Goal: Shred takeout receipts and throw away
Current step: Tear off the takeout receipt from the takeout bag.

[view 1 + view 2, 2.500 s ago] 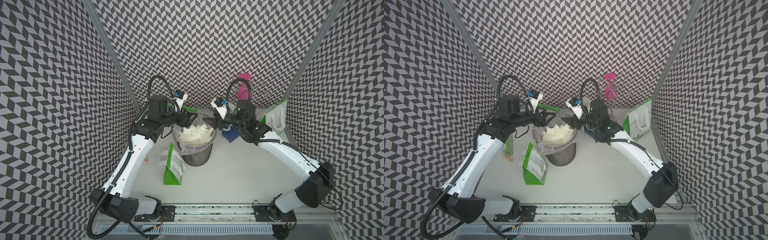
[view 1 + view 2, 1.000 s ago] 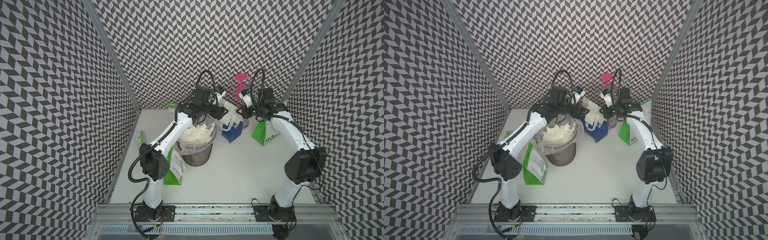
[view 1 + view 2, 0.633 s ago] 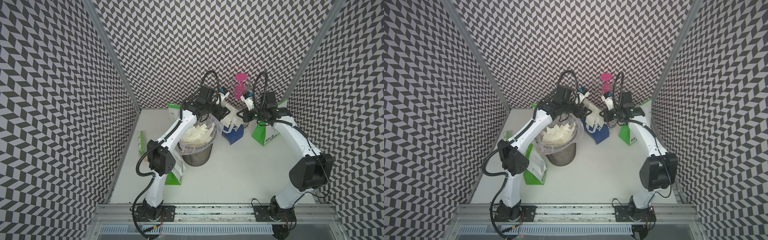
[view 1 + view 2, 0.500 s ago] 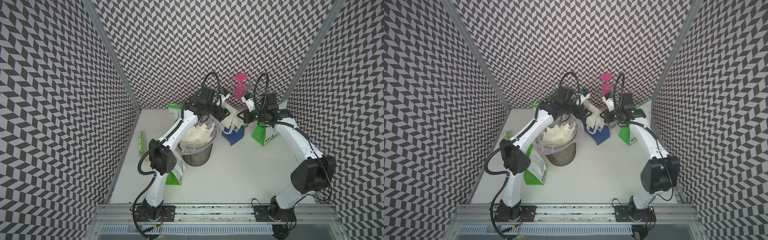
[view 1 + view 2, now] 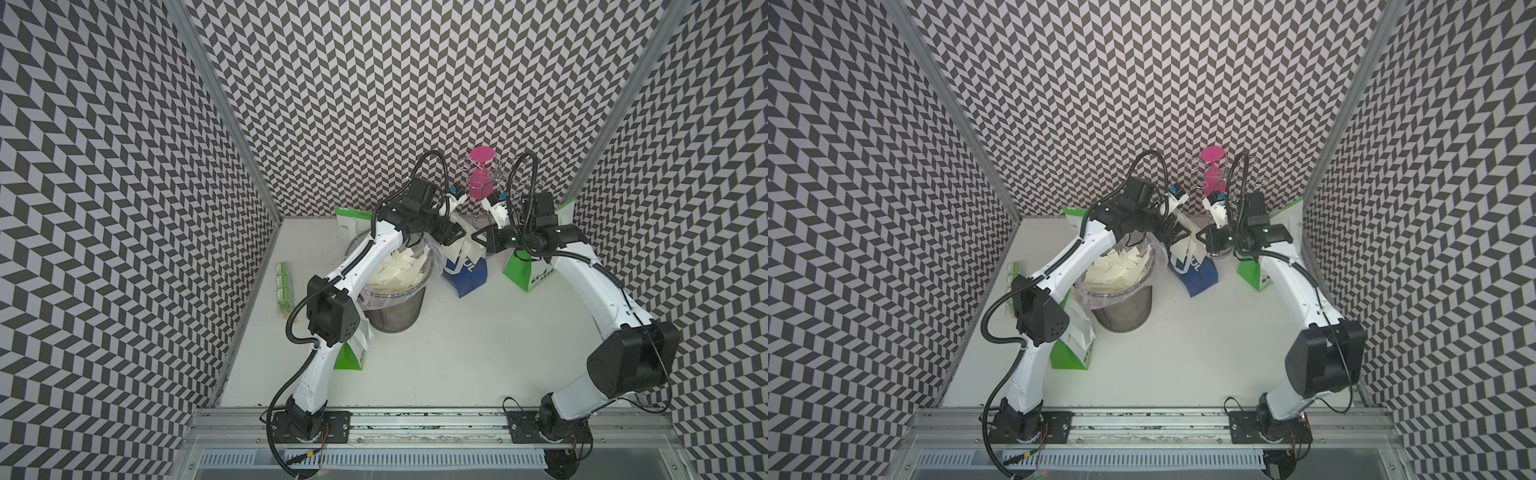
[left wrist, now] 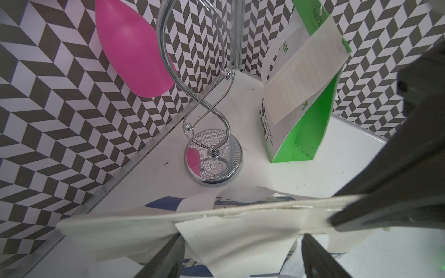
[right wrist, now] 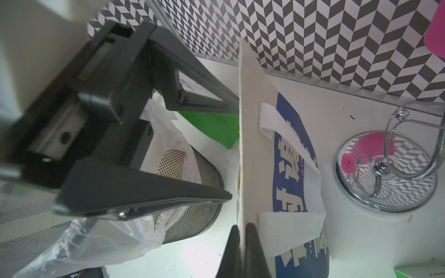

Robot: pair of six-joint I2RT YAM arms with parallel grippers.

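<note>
A takeout receipt (image 5: 462, 249) (image 5: 1185, 249), a thin white slip, hangs on the side of the blue-and-white bag (image 5: 467, 274) (image 7: 291, 154). My right gripper (image 5: 478, 239) (image 7: 242, 226) is shut on the bag's top edge. My left gripper (image 5: 453, 235) (image 6: 242, 238) is open, its jaws wide apart on either side of the slip (image 6: 240, 243). Another lined receipt (image 6: 305, 72) lies against the green-and-white bag (image 5: 528, 274). Several white scraps (image 5: 399, 266) (image 5: 1113, 270) fill the lined mesh bin (image 5: 395, 316) just left of the grippers.
A chrome stand (image 6: 213, 163) (image 7: 385, 173) with a pink balloon (image 5: 481, 174) rises right behind the grippers by the back wall. Another green bag (image 5: 351, 357) sits in front of the bin, one (image 5: 349, 220) behind it, and a green pack (image 5: 282, 286) by the left wall.
Both grippers left the bin's rim and swung back and right to the blue-and-white bag. In the last second the right gripper shut on the bag's top edge; the left stayed open.
</note>
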